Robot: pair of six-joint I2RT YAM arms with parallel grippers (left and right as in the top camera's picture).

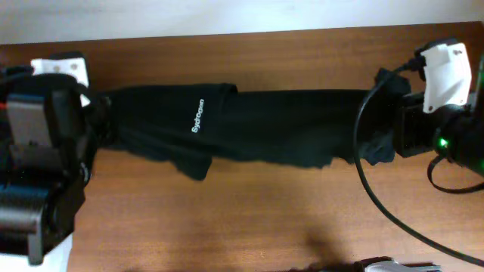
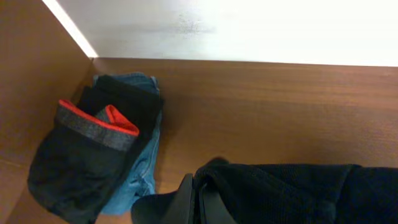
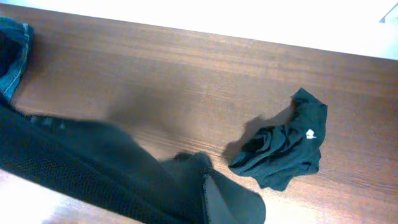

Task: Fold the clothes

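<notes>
A large black shirt with a small white logo is stretched out in a long band across the table, lifted between both arms. My left gripper is shut on its left end; in the left wrist view the fingers pinch bunched black fabric. My right gripper is shut on the right end, and the right wrist view shows the cloth trailing away from the closed fingers. A second, small crumpled black piece with a white mark lies on the wood beyond the right gripper.
A pile of blue denim under a black piece with red-and-grey stripes sits near the table's far left corner. The denim edge also shows in the right wrist view. A black cable loops beside the right arm.
</notes>
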